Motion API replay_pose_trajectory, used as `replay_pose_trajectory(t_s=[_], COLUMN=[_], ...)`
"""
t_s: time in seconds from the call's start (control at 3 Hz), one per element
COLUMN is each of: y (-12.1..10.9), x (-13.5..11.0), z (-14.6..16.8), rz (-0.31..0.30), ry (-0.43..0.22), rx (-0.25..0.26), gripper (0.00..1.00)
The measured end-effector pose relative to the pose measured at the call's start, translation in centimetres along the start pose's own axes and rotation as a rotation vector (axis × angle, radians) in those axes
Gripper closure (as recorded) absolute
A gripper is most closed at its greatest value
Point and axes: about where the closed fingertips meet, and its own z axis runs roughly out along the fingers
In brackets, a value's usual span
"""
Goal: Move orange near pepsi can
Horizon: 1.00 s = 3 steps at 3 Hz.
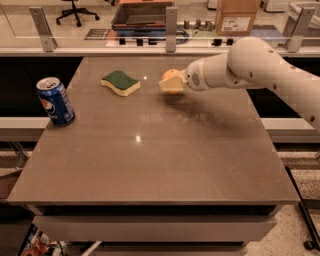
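Nearest you, the can (55, 101) stands upright at the table's (150, 165) left edge. Further back, toward the far edge, lies the sponge (120, 82). Right of it the gripper (172, 85) has its pale fingers closed on the orange (171, 75). The grasp looks done, so carry the orange left past the sponge to the can. The fingers hide most of the fruit.

This looks like an office or lab space: a swivel chair (75, 10) and a cardboard box (237, 17) stand behind the grey table (150, 165). The gripper (172, 84) grips the orange (171, 75) above the table's far side.
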Motion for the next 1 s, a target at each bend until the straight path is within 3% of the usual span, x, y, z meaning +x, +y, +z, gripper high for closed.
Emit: replay_pose_trajectory(t_s=[0.67, 1.0], y=[7.1, 11.4], x=[-2.5, -2.7], z=[0.2, 1.1], rz=[-0.04, -0.065], ry=[-0.04, -0.043], rx=[-0.015, -0.078], gripper=[1.0, 1.0])
